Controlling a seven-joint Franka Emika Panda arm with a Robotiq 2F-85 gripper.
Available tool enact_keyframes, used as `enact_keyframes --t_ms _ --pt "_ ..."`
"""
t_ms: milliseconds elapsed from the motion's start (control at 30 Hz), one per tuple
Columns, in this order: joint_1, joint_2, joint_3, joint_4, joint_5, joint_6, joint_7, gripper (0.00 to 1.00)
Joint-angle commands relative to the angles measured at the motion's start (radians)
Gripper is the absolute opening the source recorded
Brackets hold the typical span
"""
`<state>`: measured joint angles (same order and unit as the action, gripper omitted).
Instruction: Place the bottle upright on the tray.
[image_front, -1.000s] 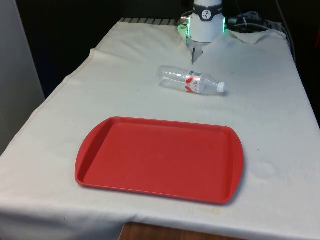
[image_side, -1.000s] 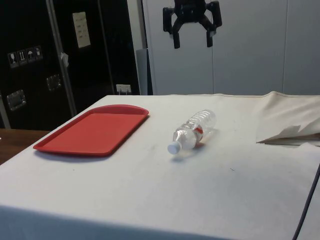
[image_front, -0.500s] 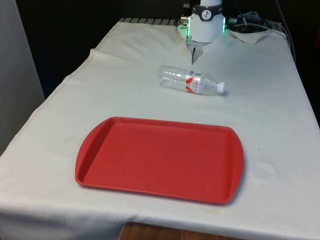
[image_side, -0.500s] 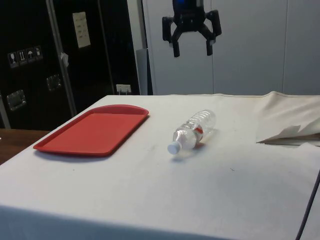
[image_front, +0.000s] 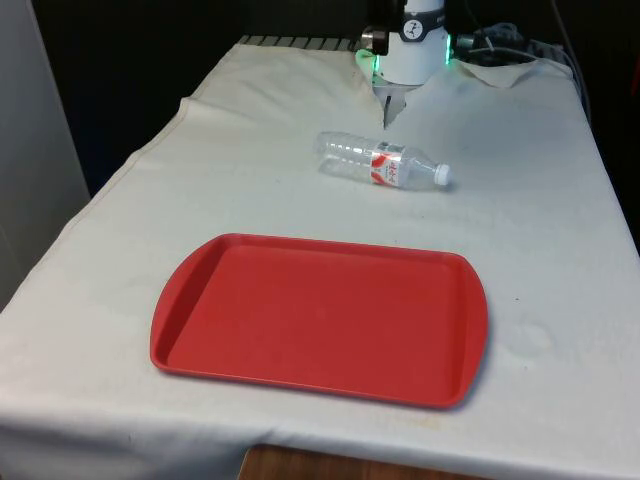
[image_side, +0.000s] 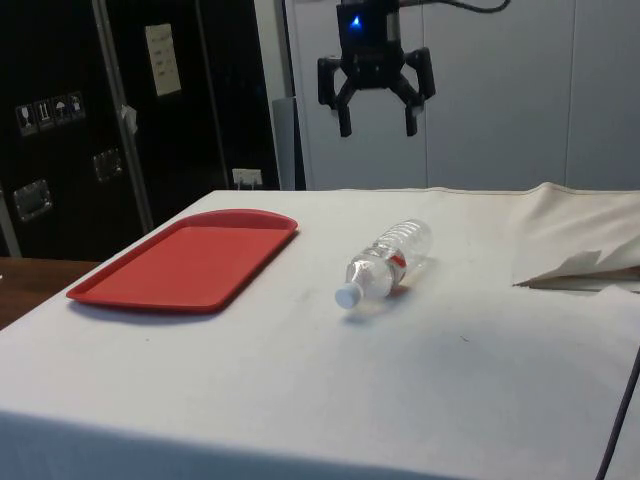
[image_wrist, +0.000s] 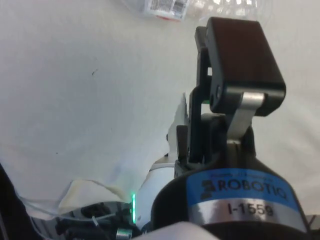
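Bottle lying beyond tray's far edge

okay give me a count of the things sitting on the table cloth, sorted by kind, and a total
Bottles: 1, a clear plastic bottle with a white cap, lying on its side on the cloth.
Trays: 1, a red tray with nothing on it.
Total: 2.
The open gripper hangs in the air above them, holding nothing.
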<state>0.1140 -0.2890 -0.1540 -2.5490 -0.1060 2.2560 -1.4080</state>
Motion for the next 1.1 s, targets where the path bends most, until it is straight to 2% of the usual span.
enact_keyframes --t_ms 0,167,200,233,433,467,533,633,700,733,767,1067 --pt "-0.002 0.002 0.005 -0.006 -0.016 0.022 0.006 1.00" --pt "-0.002 0.020 0.012 -0.021 -0.033 0.064 0.004 1.00" --pt "0.001 0.020 0.008 -0.019 -0.017 0.049 -0.005 1.00" --pt "-0.002 0.023 0.013 -0.024 -0.036 0.071 0.004 1.00" --pt "-0.001 0.053 0.020 -0.036 -0.056 0.120 0.003 1.00" --pt "0.002 0.050 0.015 -0.031 -0.038 0.099 -0.006 1.00" --pt "-0.001 0.069 0.021 -0.040 -0.063 0.141 0.002 1.00" --pt "0.000 0.087 0.023 -0.043 -0.071 0.162 0.000 1.00" --pt "0.000 0.098 0.023 -0.045 -0.073 0.173 -0.001 1.00" --pt "0.003 0.094 0.020 -0.043 -0.057 0.158 -0.009 1.00" --pt "0.001 0.104 0.022 -0.045 -0.073 0.179 -0.003 1.00" --pt "0.002 0.183 0.020 -0.028 -0.064 0.221 -0.021 1.00"
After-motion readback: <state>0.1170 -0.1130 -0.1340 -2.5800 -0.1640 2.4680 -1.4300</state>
